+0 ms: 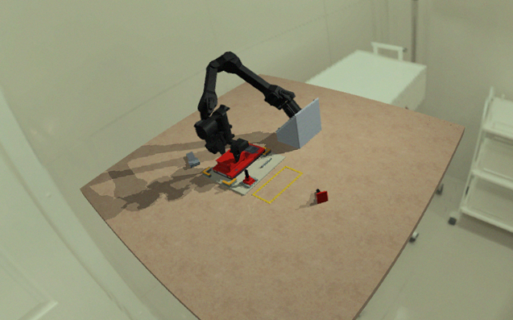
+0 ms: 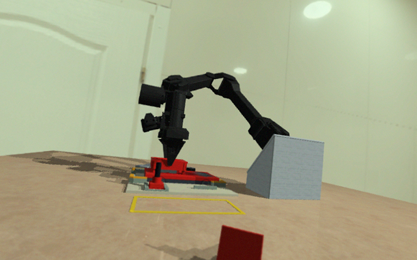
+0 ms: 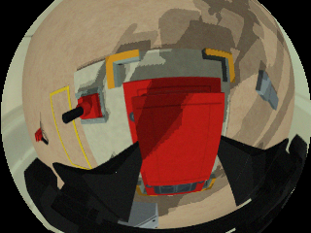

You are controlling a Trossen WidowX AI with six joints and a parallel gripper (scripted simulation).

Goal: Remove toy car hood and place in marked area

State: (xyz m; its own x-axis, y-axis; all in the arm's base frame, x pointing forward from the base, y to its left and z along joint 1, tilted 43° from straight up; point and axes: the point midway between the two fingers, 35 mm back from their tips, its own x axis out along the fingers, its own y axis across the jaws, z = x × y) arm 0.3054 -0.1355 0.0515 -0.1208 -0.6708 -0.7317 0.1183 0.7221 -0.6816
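Observation:
The red toy car [image 1: 256, 148] [image 2: 199, 175] [image 3: 127, 92] sits on the pale board between yellow corner brackets. Its red hood [image 1: 224, 158] [image 2: 180, 165] [image 3: 196, 116] lies at the raised part of the car. My gripper [image 1: 232, 154] [image 2: 171, 163] [image 3: 181, 140] points down over the car and is shut on the hood, one finger on each long side. The far finger is hidden in the top and exterior views. I cannot tell whether the hood is lifted off its seat. The marked area [image 1: 285, 188] [image 2: 187, 212] [image 3: 59, 90] is a yellow outline beside the board.
The pale board [image 1: 243, 191] [image 2: 229, 191] [image 3: 116, 118] carries a red part with a black post [image 1: 248, 180] [image 2: 156, 184] [image 3: 90, 106], near the outline. A dark red panel [image 1: 322, 197] [image 2: 240, 249] stands beyond it. A grey wedge box [image 1: 308, 122] [image 2: 296, 169] stands by the arm's base.

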